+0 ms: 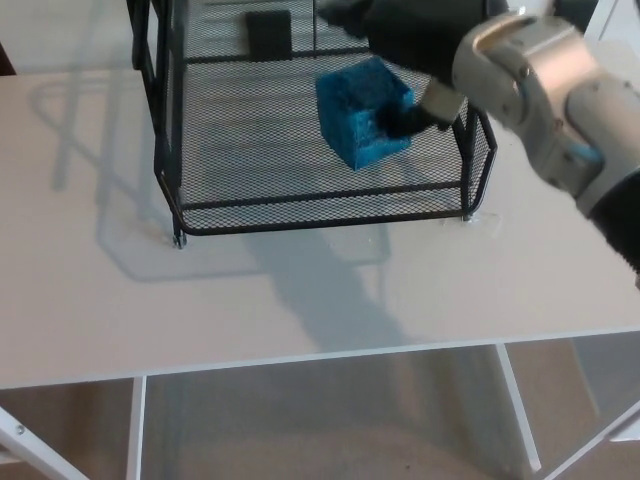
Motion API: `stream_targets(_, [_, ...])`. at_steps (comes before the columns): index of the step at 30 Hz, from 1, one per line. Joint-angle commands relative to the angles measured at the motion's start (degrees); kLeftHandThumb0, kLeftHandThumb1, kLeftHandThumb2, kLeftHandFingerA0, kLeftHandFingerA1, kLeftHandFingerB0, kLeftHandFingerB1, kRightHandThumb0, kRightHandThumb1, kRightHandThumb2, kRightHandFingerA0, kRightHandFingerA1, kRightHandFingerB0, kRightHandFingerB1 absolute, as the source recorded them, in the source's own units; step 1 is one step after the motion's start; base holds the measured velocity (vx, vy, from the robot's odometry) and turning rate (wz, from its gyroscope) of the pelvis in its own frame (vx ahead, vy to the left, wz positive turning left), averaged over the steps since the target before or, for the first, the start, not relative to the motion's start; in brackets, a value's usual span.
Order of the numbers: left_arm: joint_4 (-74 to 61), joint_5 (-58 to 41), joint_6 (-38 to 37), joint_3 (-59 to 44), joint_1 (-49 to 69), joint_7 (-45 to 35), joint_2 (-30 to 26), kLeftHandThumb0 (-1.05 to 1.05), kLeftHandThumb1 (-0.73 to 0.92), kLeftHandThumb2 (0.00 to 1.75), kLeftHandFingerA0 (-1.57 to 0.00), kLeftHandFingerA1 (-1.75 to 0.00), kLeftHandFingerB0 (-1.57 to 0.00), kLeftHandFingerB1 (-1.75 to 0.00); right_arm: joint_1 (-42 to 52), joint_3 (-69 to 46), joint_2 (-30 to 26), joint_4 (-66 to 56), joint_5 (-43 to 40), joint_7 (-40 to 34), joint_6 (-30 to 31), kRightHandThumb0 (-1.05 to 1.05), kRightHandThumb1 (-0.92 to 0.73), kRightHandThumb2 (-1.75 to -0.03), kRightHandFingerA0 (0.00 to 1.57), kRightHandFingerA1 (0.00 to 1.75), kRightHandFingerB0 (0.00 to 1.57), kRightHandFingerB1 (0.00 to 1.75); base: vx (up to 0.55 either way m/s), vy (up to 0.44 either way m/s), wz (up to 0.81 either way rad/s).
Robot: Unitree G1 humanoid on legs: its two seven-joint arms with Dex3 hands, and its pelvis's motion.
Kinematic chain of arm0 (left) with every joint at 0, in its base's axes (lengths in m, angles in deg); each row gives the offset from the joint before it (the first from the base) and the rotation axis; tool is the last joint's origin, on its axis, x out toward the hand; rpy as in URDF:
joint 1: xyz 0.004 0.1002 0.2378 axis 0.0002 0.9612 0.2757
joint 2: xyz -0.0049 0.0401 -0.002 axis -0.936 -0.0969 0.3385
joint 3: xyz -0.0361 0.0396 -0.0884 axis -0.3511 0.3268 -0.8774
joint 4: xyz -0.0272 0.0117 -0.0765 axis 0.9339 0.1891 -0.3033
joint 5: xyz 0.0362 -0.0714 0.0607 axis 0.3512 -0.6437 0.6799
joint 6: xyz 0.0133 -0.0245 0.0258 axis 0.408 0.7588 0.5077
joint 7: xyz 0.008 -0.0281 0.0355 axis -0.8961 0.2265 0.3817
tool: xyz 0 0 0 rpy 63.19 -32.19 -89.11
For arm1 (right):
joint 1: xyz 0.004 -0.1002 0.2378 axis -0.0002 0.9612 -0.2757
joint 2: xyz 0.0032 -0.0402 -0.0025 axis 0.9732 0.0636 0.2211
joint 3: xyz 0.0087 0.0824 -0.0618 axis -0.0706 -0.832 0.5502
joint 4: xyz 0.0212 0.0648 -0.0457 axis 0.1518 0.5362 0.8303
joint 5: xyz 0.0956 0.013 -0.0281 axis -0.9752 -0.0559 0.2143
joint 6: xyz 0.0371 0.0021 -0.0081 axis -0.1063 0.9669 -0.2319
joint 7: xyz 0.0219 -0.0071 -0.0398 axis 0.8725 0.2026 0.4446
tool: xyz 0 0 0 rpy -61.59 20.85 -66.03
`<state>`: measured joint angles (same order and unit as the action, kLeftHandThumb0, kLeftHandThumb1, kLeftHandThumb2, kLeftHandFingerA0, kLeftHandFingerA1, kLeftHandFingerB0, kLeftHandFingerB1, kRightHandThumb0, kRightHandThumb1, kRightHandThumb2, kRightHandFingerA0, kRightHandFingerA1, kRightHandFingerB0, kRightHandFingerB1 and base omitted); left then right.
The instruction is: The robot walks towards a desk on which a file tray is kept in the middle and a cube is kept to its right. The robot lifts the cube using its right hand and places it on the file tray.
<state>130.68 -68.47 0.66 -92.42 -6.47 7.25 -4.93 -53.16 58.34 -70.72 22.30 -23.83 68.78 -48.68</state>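
White table point(300, 300) in the head view carried a black wire-mesh file tray point(300, 215). The right hand point(420, 55) reached over the tray, its black fingers point(402, 120) open at a blue rough-surfaced cube point(355, 105). The cube was within the tray's outline; I could not tell if it touched the mesh floor. The lifting looked done, as did the release, but I could not tell about the setting down. The left hand did not show.
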Motion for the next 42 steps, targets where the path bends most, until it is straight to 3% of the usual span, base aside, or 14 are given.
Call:
stream_targets(1, [0.88, 1.1, -2.78, 0.52, 0.06, 0.05, -1.45, -0.72, 0.88, 0.68, -0.4, -0.5, -0.25, -0.39, -5.03, -1.36, -2.35, -1.63, 1.24, 7.65, 3.67, -0.81, -0.47, -0.87, 0.0, 0.38, 0.0, 0.14, 0.0, 0.0, 0.0])
stream_targets(3, [-1.01, 0.25, -0.8, 0.13, 0.42, -0.17, -1.27, -0.71, 0.87, 0.67, -0.41, -0.5, -0.25, -0.39, -6.3, -2.72, -6.92, -7.39, 1.41, 12.77, 3.13, -0.88, -0.54, -0.86, 0.0, 0.21, 0.0, 0.0, 0.0, 0.0, 0.0])
stream_targets(15, [-1.45, 0.59, -0.52, 0.56, 0.9, 0.66, -0.41, -0.69, 0.92, 0.67, -0.42, -0.47, -0.28, -0.38, -6.0, -19.23, -20.86, -20.73, -12.39, 22.74, 0.07, -0.79, -0.45, -0.75, 0.0, 0.17, 0.0, 0.01, 0.0, 0.0, 0.0])
stream_targets(16, [0.67, 0.64, -1.81, 0.45, 0.14, 0.87, -0.25, -0.71, 0.91, 0.67, -0.44, -0.49, -0.29, -0.4, -2.58, -28.48, -28.02, -27.54, -18.18, 25.93, 2.82, -0.85, -0.45, -0.73, 0.0, 0.09, 0.02, 0.0, 0.0, 0.0, 0.0])
stream_targets(18, [1.41, 0.88, -2.56, 0.6, -0.01, 0.91, -0.31, -0.73, 0.91, 0.67, -0.43, -0.49, -0.29, -0.4, -0.67, -32.27, -30.96, -31.01, -19.82, 28.38, 4.78, -0.86, -0.45, -0.72, 0.0, 0.07, 0.02, 0.0, 0.0, 0.0, 0.0])
stream_targets(20, [0.89, 0.43, -2.72, 0.21, 0.48, 0.85, -0.18, -0.72, 0.92, 0.67, -0.42, -0.5, -0.29, -0.39, 7.71, -45.88, -37.12, -37.04, -23.75, 29.99, 8.63, -0.59, -0.5, -0.71, 0.0, 0.0, 0.04, 0.17, 0.0, 0.0, 0.0])
stream_targets(23, [-0.55, 0.34, -2.39, 0.21, 1.06, 1.02, 0.05, -0.72, 0.92, 0.67, -0.43, -0.5, -0.3, -0.4, 18.25, -59.75, -39.83, -35.31, -28.59, 29.94, 4.09, -0.59, -0.54, -0.73, 0.0, 0.0, 0.02, 0.18, 0.0, 0.0, 0.0])
stream_targets(25, [-0.76, 0.04, -1.54, -0.09, 1.12, 1.15, 0.05, -0.72, 0.92, 0.67, -0.43, -0.48, -0.29, -0.38, 32.66, -78.82, -36.45, -37.06, -26.28, 30.53, 7.74, -0.84, -0.47, -0.79, 0.0, 0.08, 0.02, 0.24, 0.0, 0.0, 0.0])
stream_targets(31, [-1.82, 0.01, -1.61, -0.05, 1.43, 1.16, 0.29, -0.71, 0.92, 0.67, -0.44, -0.5, -0.28, -0.39, 54.26, -96.9, -29.01, -26.07, -25.6, 14.56, 2.2, -0.76, -0.42, -0.77, 0.0, 0.14, 0.04, 0.36, 0.0, 0.0, 0.0])
stream_targets(32, [-0.49, 0.38, -2.37, 0.07, 1.04, 1.37, -0.12, -0.72, 0.92, 0.67, -0.44, -0.48, -0.28, -0.38, 61.76, -100.16, -26.35, -15.44, -28.27, 3.98, -0.58, -0.66, -0.41, -0.85, 0.0, 0.37, 0.01, 0.39, 0.0, 0.0, 0.0])
stream_targets(34, [-0.22, 0.48, -2.35, 0.18, 0.76, 1.41, -0.01, -0.72, 0.92, 0.67, -0.44, -0.48, -0.28, -0.38, 62.78, -100.47, -26.27, -14.3, -28.76, 2.77, -0.96, -0.66, -0.41, -0.85, 0.0, 0.37, 0.01, 0.39, 0.0, 0.0, 0.0])
stream_targets(37, [-0.65, -0.72, -1.61, -0.65, 0.61, 0.1, 0.01, -0.74, 0.91, 0.67, -0.4, -0.49, -0.27, -0.39, 69.35, -100.7, -23.22, 2.9, -33.15, -18.96, -11.22, -0.6, -0.56, -0.8, 0.0, 0.24, 0.1, 0.44, 0.0, 0.0, 0.0])
stream_targets(41, [-1.14, -0.54, -0.29, -0.77, 0.68, 1.9, 0.25, -0.69, 0.91, 0.67, -0.42, -0.48, -0.3, -0.39, 70.06, -101.07, -20.08, 12.43, -37.68, -31.04, -18.74, -0.55, -0.67, -0.6, 0.0, 0.26, 0.18, 0.45, 0.0, 0.0, 0.0])
stream_targets(42, [-0.66, -0.53, -0.81, -0.78, 0.71, 1.74, 0.19, -0.7, 0.9, 0.67, -0.43, -0.48, -0.29, -0.38, 71.09, -100.06, -20.61, 14.48, -37.79, -29.0, -15.07, -0.68, -0.6, -0.99, 0.0, 0.27, 0.0, 0.3, 0.0, 0.0, 0.0])
